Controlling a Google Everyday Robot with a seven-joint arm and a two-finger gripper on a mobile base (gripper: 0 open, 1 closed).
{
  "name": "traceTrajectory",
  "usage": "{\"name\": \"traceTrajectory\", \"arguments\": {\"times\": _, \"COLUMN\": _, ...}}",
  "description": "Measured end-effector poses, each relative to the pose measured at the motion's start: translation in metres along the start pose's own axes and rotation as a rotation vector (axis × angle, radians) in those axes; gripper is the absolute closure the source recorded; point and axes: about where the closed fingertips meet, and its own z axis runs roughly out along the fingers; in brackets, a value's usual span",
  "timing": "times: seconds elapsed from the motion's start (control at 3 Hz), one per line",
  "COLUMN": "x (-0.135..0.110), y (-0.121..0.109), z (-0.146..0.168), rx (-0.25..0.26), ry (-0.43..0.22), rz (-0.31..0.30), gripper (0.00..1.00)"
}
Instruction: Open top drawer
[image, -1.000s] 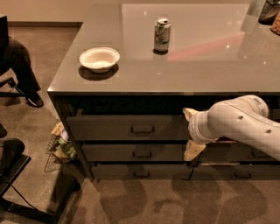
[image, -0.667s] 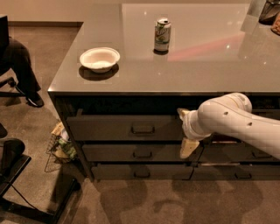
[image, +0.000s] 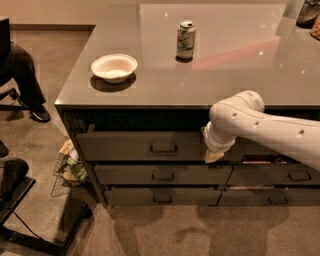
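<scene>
The top drawer (image: 125, 146) is the wide dark grey front just under the counter edge, with a small rectangular metal handle (image: 163, 148) at its centre. A dark gap shows above it. My gripper (image: 209, 144) hangs at the end of the white arm that reaches in from the right. It sits at the drawer front's right end, to the right of the handle and apart from it. Its fingers (image: 214, 156) stand one above the other, half open, closing and empty.
A white bowl (image: 114, 67) and a drink can (image: 185, 40) stand on the grey countertop (image: 240, 75). Shallower drawers (image: 162, 175) lie below, and narrower ones (image: 299, 175) at the right. A wire basket (image: 67, 167), a seated person's leg (image: 22, 75) and a black chair base (image: 15, 192) are at the left.
My arm and gripper have moved left along the top drawer front, closer to its handle. The drawers, bowl and can have not moved.
</scene>
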Motion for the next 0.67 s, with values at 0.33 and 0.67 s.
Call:
{"name": "traceTrajectory", "arguments": {"times": 0.33, "x": 0.0170, "y": 0.0090, "z": -0.0154, "rx": -0.066, "ry": 0.094, "rz": -0.033, "gripper": 0.65}}
{"name": "traceTrajectory", "arguments": {"times": 0.67, "x": 0.0169, "y": 0.0083, "z": -0.0170, "rx": -0.066, "ry": 0.094, "rz": -0.033, "gripper": 0.88}}
